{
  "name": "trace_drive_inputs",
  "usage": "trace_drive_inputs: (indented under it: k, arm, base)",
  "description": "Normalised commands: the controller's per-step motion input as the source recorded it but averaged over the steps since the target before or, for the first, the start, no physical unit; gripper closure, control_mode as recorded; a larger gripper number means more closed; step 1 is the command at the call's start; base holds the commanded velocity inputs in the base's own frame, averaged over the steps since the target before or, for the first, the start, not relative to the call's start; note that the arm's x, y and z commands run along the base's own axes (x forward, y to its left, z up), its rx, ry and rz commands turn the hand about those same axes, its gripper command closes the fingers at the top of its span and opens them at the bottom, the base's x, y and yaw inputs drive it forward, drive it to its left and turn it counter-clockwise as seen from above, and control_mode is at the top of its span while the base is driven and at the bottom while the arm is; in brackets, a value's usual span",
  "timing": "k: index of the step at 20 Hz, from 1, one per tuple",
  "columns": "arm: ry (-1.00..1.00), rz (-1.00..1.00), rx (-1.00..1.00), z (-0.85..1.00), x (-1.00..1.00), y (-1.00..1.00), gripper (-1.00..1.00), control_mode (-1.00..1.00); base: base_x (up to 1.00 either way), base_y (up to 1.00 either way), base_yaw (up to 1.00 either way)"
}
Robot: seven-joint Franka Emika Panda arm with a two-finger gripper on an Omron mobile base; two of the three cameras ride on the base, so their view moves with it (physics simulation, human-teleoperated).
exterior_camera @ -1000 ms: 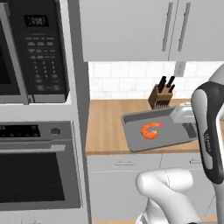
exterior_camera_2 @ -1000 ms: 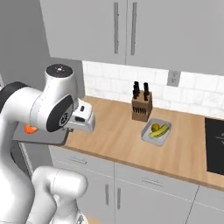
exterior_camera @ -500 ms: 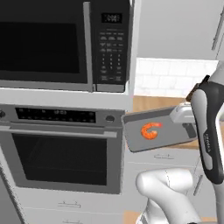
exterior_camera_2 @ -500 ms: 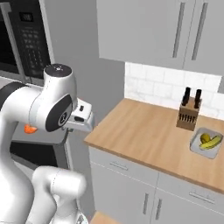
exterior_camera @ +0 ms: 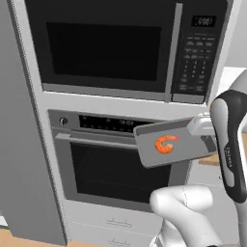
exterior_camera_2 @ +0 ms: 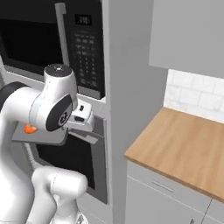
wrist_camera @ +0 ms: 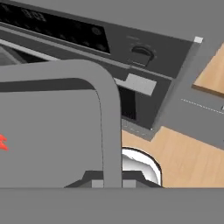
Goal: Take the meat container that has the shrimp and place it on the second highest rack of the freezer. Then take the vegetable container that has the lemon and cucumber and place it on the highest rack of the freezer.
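Nearest the cameras, the white arm holds the meat container (exterior_camera: 174, 143) aloft in mid-air, the pincer (exterior_camera: 206, 140) closed on the tray's right-hand rim. Seen from the left base view, the container is a shallow grey rectangle with rounded corners and a raised rim, tipped so that its inside faces the camera. One small orange-red shrimp (exterior_camera: 165, 144), curled into a C, lies near the middle of the tray and takes up little of its floor. From the right base view the same tray (exterior_camera_2: 37, 135) shows edge-on as a thin grey slab to the left of the arm's wrist, with a dot of orange (exterior_camera_2: 29, 128) above its rim. The hand view looks across the tray's rounded corner (wrist_camera: 107, 100), the grip itself showing at the bottom, and a sliver of red (wrist_camera: 3, 142) sits at the left edge.

Just beyond the tray stands the black-glass wall oven (exterior_camera: 101, 164) with its long bar handle, and above it the microwave (exterior_camera: 120, 46) with a keypad on its right side. Off to the right, past the tall grey cabinet column, a wooden worktop (exterior_camera_2: 183, 151) runs toward a white tiled wall (exterior_camera_2: 197, 94).
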Motion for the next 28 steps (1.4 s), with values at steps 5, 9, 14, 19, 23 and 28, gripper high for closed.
trace_drive_inputs:
  k: [5, 9, 14, 19, 23, 28]
  arm:
    - [0.0, 0.0, 0.0, 0.0, 0.0, 0.0, 1.0, 1.0]
    - [0.0, 0.0, 0.0, 0.0, 0.0, 0.0, 1.0, 1.0]
    - [0.0, 0.0, 0.0, 0.0, 0.0, 0.0, 1.0, 1.0]
    - [0.0, 0.0, 0.0, 0.0, 0.0, 0.0, 1.0, 1.0]
    - [0.0, 0.0, 0.0, 0.0, 0.0, 0.0, 1.0, 1.0]
    - [0.0, 0.0, 0.0, 0.0, 0.0, 0.0, 1.0, 1.0]
  base:
    - [-0.03, 0.91, -0.06]
    - [-0.19, 0.96, -0.11]
    - [-0.22, 0.97, -0.1]
    - [-0.17, 0.94, -0.13]
    - [-0.11, 0.79, -0.19]
    - [-0.03, 0.69, -0.26]
